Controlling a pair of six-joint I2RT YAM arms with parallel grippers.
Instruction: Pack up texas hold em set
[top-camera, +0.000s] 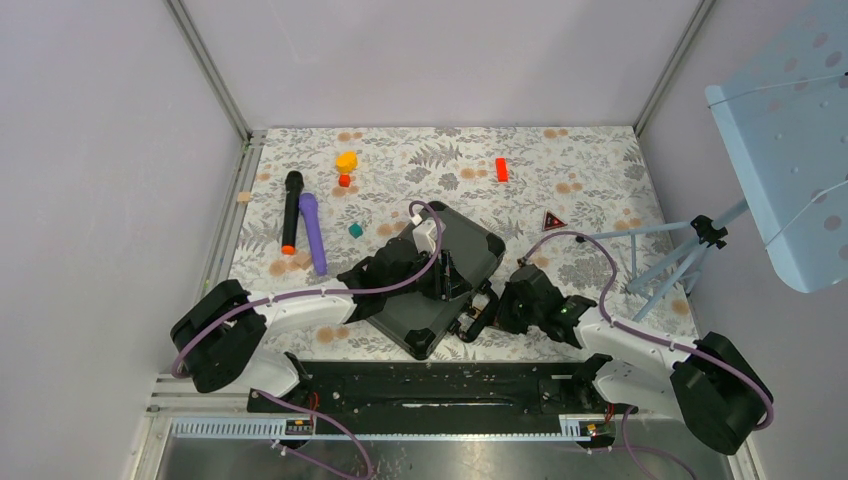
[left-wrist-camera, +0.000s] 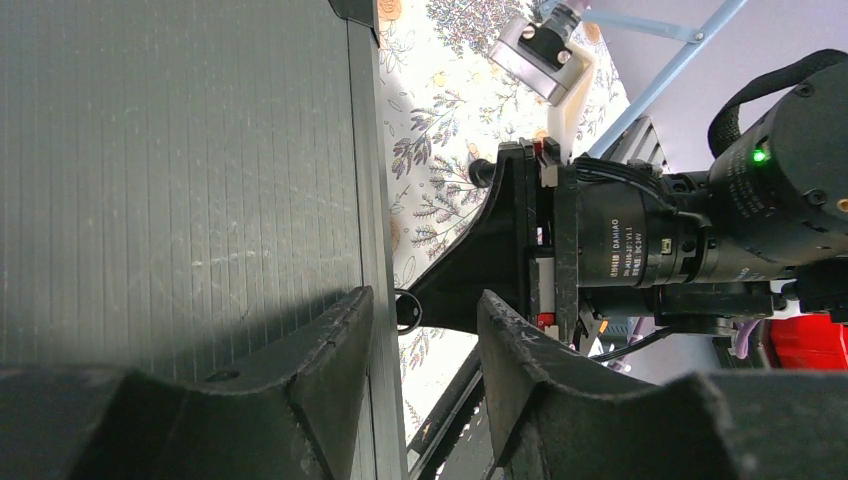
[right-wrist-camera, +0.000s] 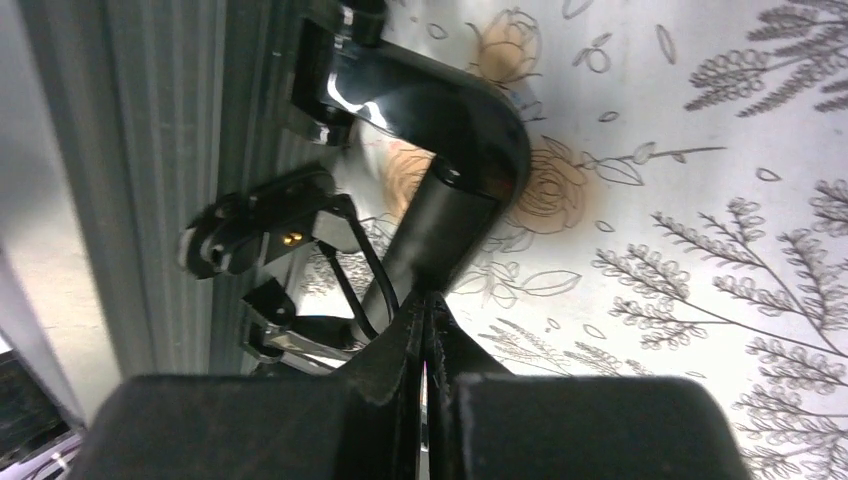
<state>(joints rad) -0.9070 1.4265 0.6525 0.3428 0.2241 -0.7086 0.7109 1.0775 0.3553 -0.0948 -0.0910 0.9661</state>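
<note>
The black hard case (top-camera: 430, 285) lies closed on the floral mat, so the chips, cards and foam are hidden. My left gripper (top-camera: 447, 277) is open over the case's right edge. In the left wrist view (left-wrist-camera: 425, 310) one finger (left-wrist-camera: 320, 350) rests on the ribbed lid (left-wrist-camera: 180, 160) and the other hangs past the rim. My right gripper (top-camera: 482, 316) is shut, just right of the case. In the right wrist view its tips (right-wrist-camera: 425, 305) touch the case's black handle (right-wrist-camera: 450, 140), beside a latch (right-wrist-camera: 255, 230).
A purple cylinder (top-camera: 313, 232) and a black one with an orange tip (top-camera: 291, 210) lie at the left. Yellow (top-camera: 346, 160), small red (top-camera: 344, 180), teal (top-camera: 355, 230) and red (top-camera: 501, 169) blocks lie behind. A triangular marker (top-camera: 554, 221) and a blue stand (top-camera: 680, 255) are at the right.
</note>
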